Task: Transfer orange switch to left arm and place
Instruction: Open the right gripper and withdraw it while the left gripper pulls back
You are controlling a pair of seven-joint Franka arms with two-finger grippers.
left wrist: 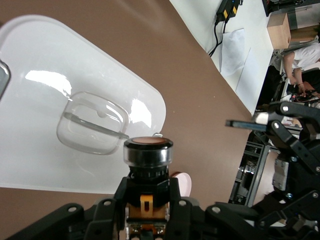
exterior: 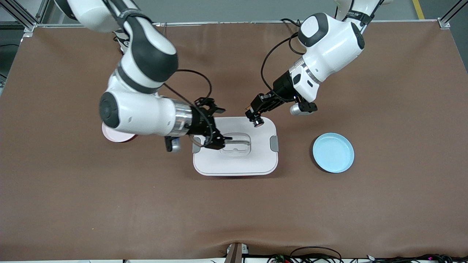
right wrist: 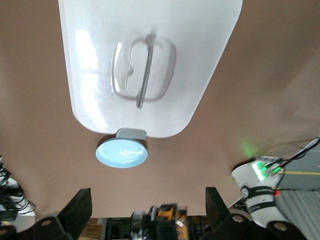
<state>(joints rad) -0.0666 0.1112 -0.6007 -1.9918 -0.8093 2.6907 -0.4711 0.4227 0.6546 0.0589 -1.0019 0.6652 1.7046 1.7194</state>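
Pinching the orange switch over the box, my left gripper angled down; my right gripper hovered there, fingers spread wide.

obstacle: box under both grippers — clear: bare table

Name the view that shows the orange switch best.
Left wrist view: the switch fills the foreground, clamped in the left pincer. The front view shows it tiny above the box; the right wrist view shows it blurred at the edge.
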